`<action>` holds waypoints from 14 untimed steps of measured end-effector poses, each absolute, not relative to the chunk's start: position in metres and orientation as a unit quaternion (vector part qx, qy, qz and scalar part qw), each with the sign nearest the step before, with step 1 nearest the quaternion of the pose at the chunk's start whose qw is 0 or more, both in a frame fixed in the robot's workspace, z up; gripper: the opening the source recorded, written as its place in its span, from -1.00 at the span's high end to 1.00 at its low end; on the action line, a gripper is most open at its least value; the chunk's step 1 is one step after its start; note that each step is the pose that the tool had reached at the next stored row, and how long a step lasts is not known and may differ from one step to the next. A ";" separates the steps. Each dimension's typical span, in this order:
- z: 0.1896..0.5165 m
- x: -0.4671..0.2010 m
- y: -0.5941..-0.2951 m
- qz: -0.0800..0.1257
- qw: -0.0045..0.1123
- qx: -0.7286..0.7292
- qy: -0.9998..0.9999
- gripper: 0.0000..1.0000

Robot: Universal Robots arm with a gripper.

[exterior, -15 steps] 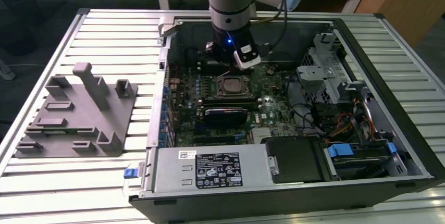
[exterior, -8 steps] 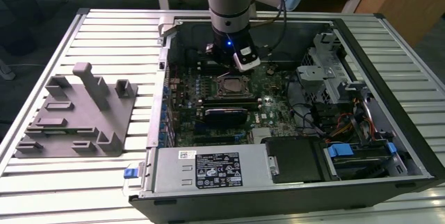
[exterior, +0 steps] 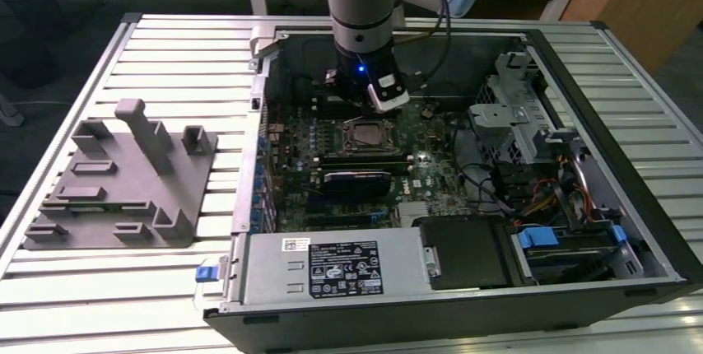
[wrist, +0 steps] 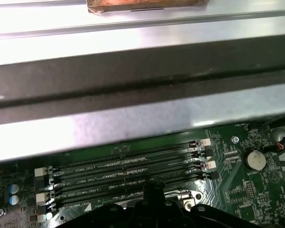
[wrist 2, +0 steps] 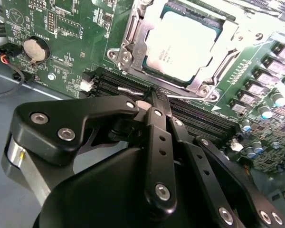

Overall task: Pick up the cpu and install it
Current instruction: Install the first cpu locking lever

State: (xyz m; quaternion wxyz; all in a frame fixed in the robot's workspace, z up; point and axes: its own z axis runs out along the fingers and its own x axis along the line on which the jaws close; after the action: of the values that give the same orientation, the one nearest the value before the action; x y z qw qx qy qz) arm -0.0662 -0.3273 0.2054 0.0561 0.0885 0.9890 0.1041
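Silver cpu [wrist 2: 185,45] lies in its socket frame [wrist 2: 133,45]; we see the gripper [wrist 2: 154,97] closed, empty.
Any sideways nudge risks bending socket pins.

A slatted metal table [exterior: 165,49] carries a grey fixture [exterior: 121,181] and an open computer case [exterior: 462,288].

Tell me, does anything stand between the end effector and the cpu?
Nothing visible does. The cpu already lies in its socket frame, uncovered, and the end effector sits just beside it over the memory slots.
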 end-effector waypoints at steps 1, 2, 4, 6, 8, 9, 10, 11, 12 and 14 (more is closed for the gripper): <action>0.205 -0.066 -0.327 0.104 0.056 0.089 0.989 0.79; 0.204 -0.066 -0.326 0.104 0.056 0.089 0.989 0.79; 0.203 -0.066 -0.325 0.104 0.056 0.089 0.989 0.79; 0.203 -0.066 -0.325 0.104 0.056 0.090 0.989 0.79; 0.202 -0.066 -0.325 0.102 0.057 0.097 0.988 0.79; 0.202 -0.066 -0.325 0.101 0.058 0.103 0.988 0.79; 0.202 -0.066 -0.325 0.101 0.059 0.111 0.987 0.79; 0.202 -0.066 -0.325 0.100 0.060 0.120 0.986 0.79; 0.201 -0.066 -0.325 0.100 0.060 0.128 0.985 0.79; 0.201 -0.066 -0.325 0.099 0.061 0.133 0.984 0.79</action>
State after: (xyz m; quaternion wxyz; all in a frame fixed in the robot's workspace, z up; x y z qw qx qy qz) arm -0.0663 -0.3250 0.2014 0.0609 0.1327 0.9843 0.0993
